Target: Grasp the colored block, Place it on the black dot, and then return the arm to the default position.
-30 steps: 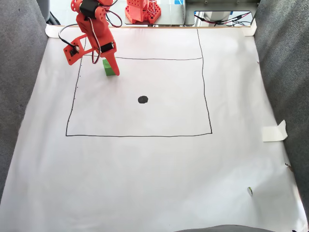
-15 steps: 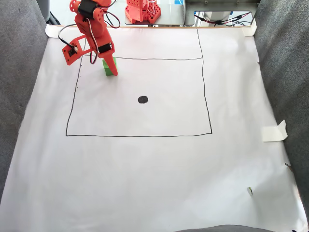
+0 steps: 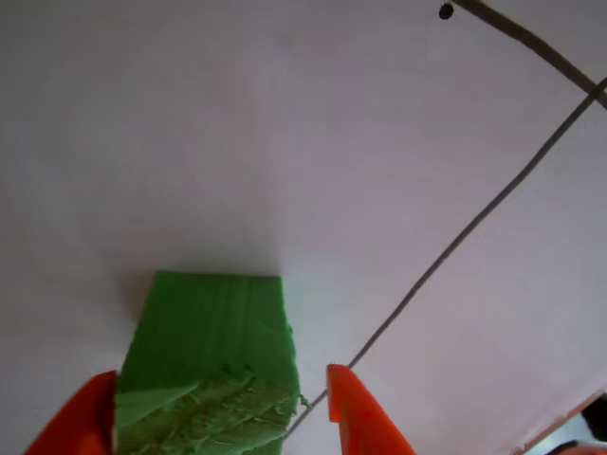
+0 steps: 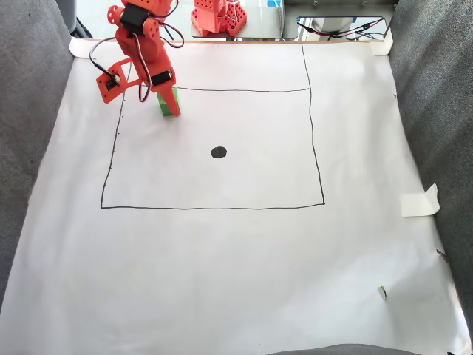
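**Block between the fingers, upper left of the sheet**

The block [image 4: 168,103] sits in the upper left of the fixed view, on the white paper [image 4: 244,259] just below the drawn line [image 4: 244,91] that crosses the top of the inked square. In the other view the block [image 3: 211,365] fills the lower left, its ragged face toward the bottom edge. The gripper [image 3: 220,417] straddles it: one orange finger [image 3: 81,422] touches its left side, the other [image 3: 360,417] stands just off its right side, so the jaws are parted and not yet clamped. The dot [image 4: 219,152] lies well apart, toward the square's middle. The arm [image 4: 140,52] leans in from the top left.
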Controlling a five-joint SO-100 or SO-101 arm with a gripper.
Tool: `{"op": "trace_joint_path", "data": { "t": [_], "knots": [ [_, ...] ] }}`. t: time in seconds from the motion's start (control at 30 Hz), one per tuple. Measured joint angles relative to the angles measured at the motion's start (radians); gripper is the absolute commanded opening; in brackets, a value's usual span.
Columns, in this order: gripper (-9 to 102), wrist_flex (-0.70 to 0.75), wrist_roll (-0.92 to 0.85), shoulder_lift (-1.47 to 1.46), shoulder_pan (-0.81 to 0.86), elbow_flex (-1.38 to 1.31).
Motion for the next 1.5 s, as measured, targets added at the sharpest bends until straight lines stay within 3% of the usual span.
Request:
{"op": "trace_joint_path", "data": {
  "t": [0.43, 0.7, 0.9, 1.2, 1.5],
  "knots": [
    [7, -0.002, 0.000, 0.000, 0.006, 0.000],
    [3, 0.008, 0.009, 0.009, 0.012, 0.000],
    [1, 0.095, 0.046, 0.028, -0.048, -0.048],
    [0, 0.290, 0.161, 0.023, -0.181, -0.354],
    [0, 0.348, 0.261, -0.137, -0.307, -0.535]
  ]
}}
